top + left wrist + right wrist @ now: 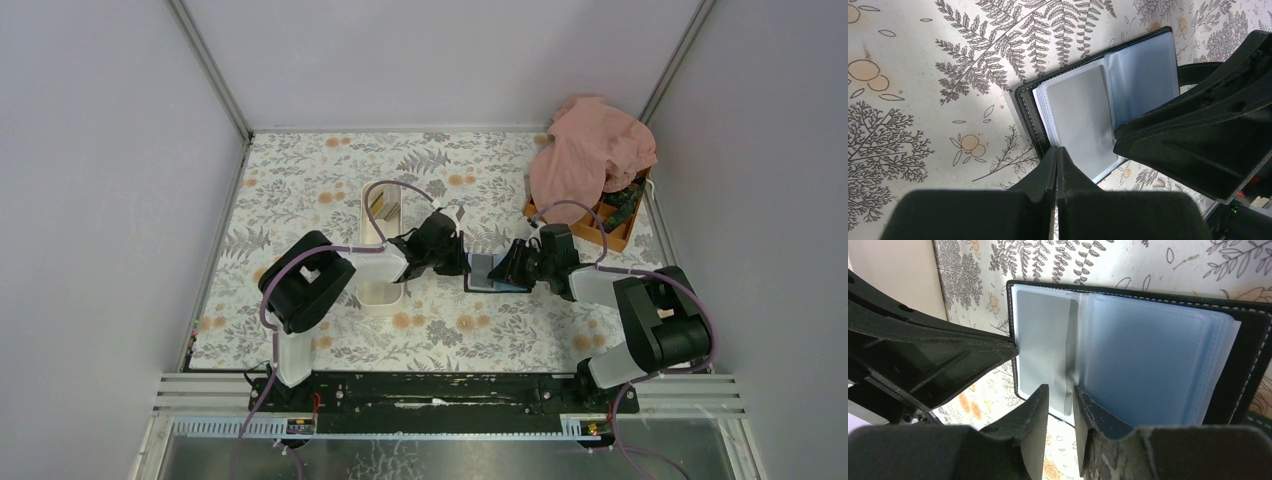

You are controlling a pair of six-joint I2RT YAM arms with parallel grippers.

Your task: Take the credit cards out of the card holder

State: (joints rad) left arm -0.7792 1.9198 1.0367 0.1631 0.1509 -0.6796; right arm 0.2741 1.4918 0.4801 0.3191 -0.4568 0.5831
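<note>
Card holder: the card holder (497, 272) lies open on the floral table (450, 345), just right of the white tray (380, 296), level with the tray's near half and not touching it.
Covers: the black stitched covers lie flat, with the inside facing up.
Sleeves: a stack of clear sleeves (1148, 355) fans over the half farther from the white tray. The half nearer the tray shows a flat grey page (1040, 325). Whether that page is a card, I cannot tell.
Left gripper: the left gripper (1057, 151) sits between the white tray and the card holder. Its jaws are closed tight on nothing, and the tip presses on the holder's tray-side edge.
Right gripper: the right gripper (1062, 402) comes in from the side away from the white tray. Its fingers stand a little apart, straddling the fold where the sleeves meet, and no clamp is visible.
Orange box: the orange box (612, 238) stands well right of the white tray and farther back.
Pink cloth: the pink cloth (590, 150) is heaped over the orange box.
</note>
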